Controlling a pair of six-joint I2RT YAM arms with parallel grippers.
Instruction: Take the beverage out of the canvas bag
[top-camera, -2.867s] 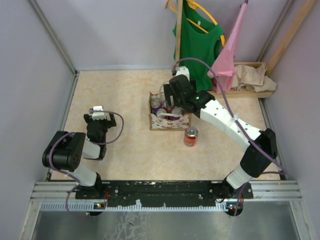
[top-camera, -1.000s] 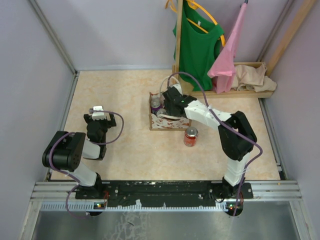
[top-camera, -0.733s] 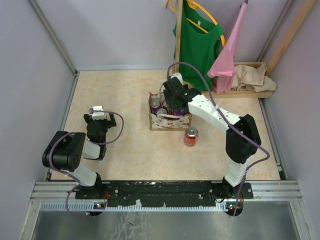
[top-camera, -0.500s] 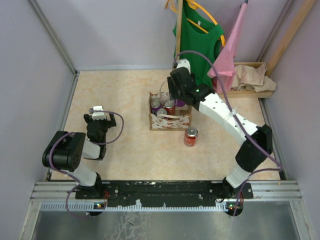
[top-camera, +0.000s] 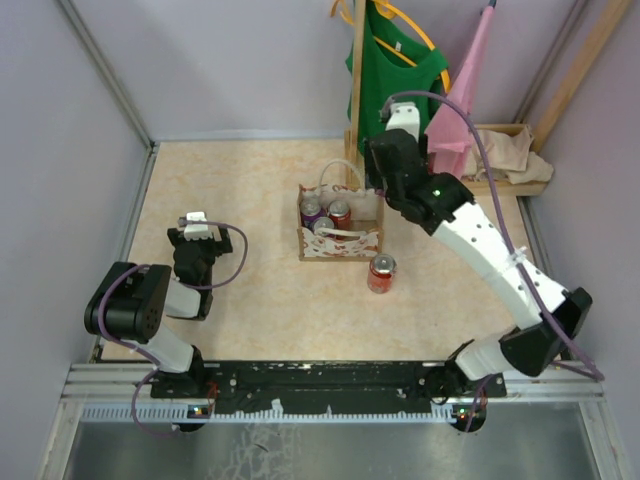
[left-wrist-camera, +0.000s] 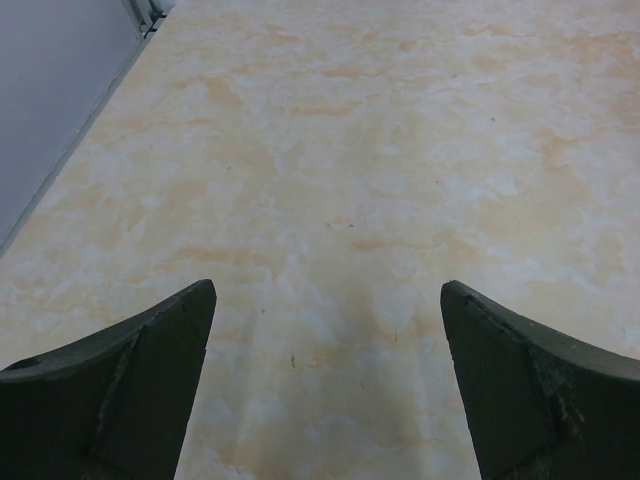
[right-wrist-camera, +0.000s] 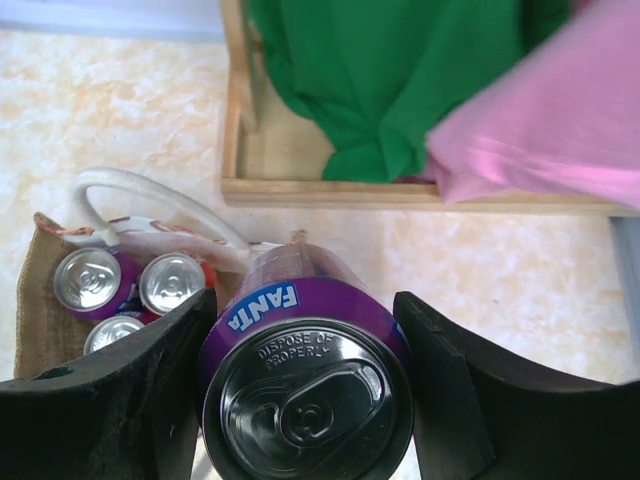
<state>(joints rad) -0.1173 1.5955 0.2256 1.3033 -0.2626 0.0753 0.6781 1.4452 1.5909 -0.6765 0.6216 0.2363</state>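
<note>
Lifting: a purple Fanta soda can (right-wrist-camera: 308, 405) is clamped upright between the fingers of the right hand (right-wrist-camera: 305, 300), gripped on its sides so nothing tips.
Can position: held above the far right corner of the small cream canvas bag with red floral print (top-camera: 340, 243). It is judged clear of the rim and not yet set down.
Bag contents: three more silver-topped cans (right-wrist-camera: 88, 280) are standing inside. A white loop handle (right-wrist-camera: 150, 200) arches just beside the held can.
Tabletop: one red can (top-camera: 381, 272) stands on the marbled beige tabletop (top-camera: 250, 180) just in front of the bag, which marks a likely drop zone.
Left hand (left-wrist-camera: 325, 300): spread wide with nothing held, parked low over bare tabletop and well apart from the bag, so the right arm's path is not crossed.
Risk: a green garment (right-wrist-camera: 380, 90) and a pink garment (right-wrist-camera: 540, 130) on the wooden rack (right-wrist-camera: 240, 120) hang close behind, so a swing toward the near side is preferred.
</note>
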